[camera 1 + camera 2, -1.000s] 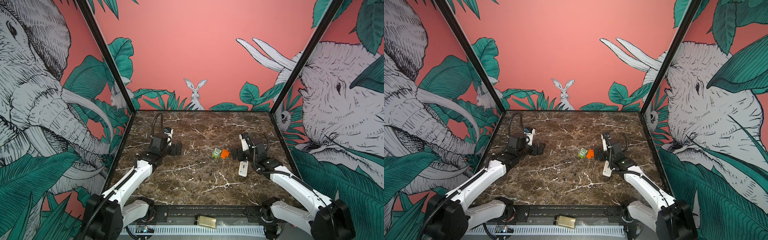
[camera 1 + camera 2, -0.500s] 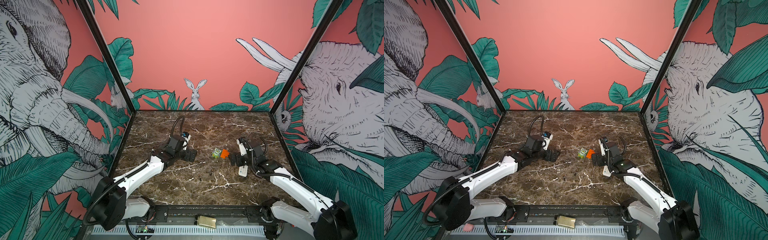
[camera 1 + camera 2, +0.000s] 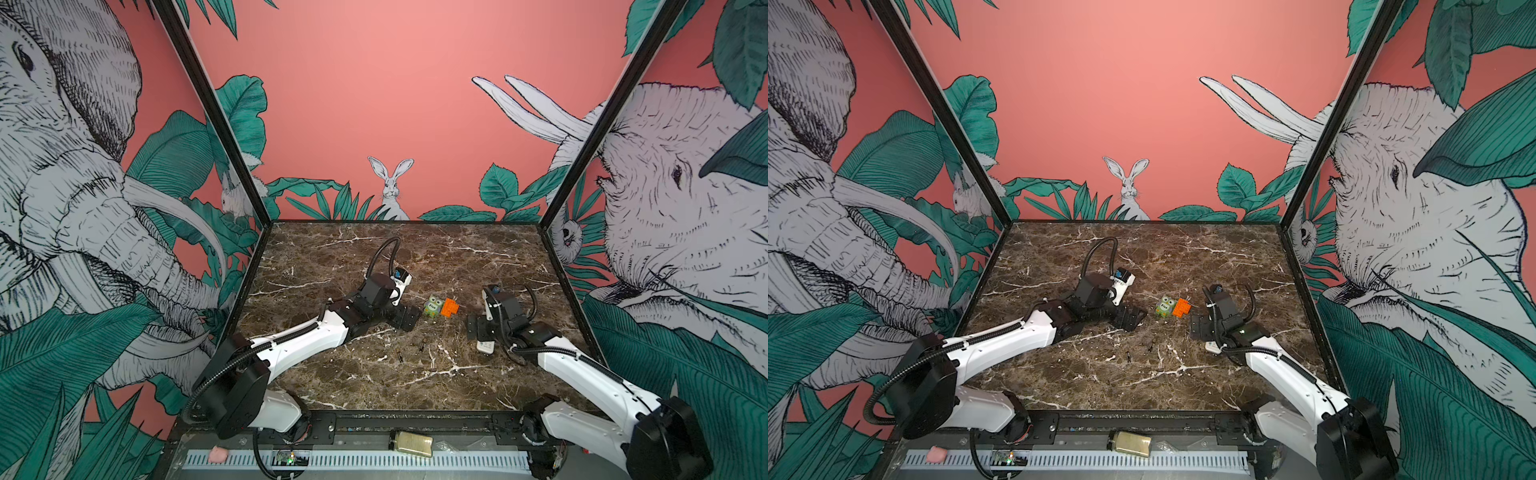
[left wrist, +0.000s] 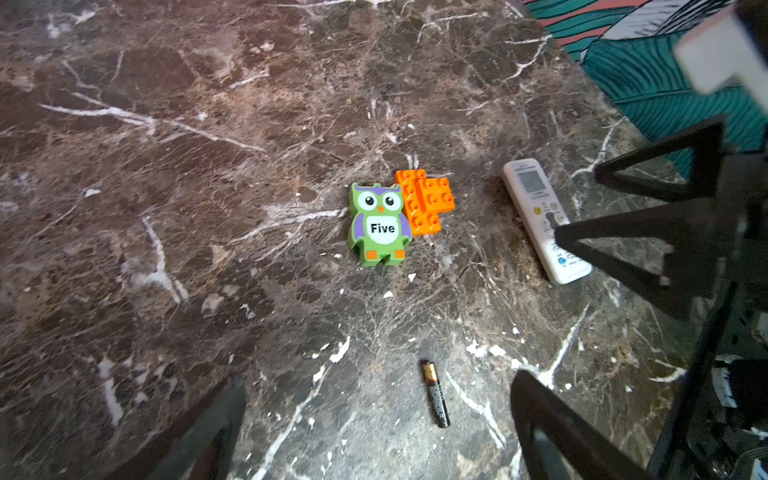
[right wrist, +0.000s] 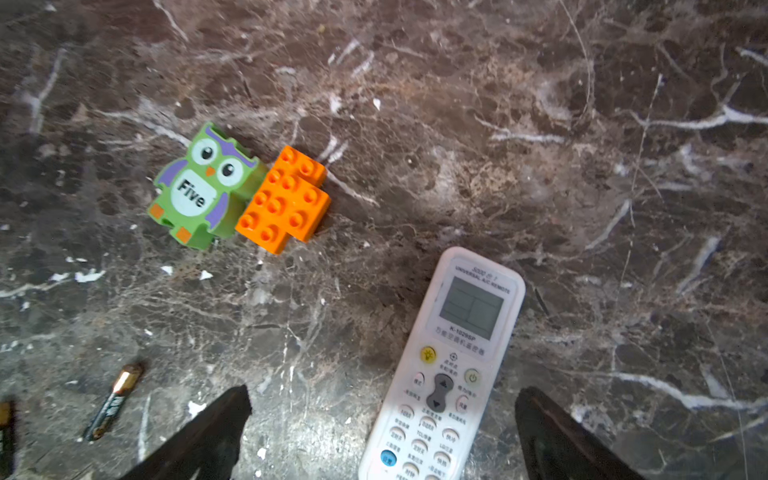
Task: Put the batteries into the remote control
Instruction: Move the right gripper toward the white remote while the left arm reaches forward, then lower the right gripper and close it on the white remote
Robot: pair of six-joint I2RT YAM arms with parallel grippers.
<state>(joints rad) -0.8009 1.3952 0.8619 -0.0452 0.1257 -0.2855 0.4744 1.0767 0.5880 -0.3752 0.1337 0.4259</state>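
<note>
The left arm has swung inward; the right gripper has moved mainly toward the front. Left gripper [image 4: 378, 436]: jaws spread wide, holding nothing, above the marble [image 3: 374, 257]. Its wrist view frames one battery [image 4: 435, 394] between the fingers, not yet reached, which suggests it is lining up for a pick. Right gripper [image 5: 382, 440]: equally wide and empty, poised over the button end of the remote [image 5: 449, 374] with a finger to either side, apparently to take or steady it. The remote lies face up near the table's right side, display end away from that gripper. Its recess is therefore underneath, and it probably needs turning over. In a top view the other battery [image 3: 400, 356] lies near the first, loose on the marble between the arms. Owl block [image 4: 379, 226] and orange brick [image 4: 426, 201] touch each other just beyond; they look like bystanders. No cell is loaded yet.
</note>
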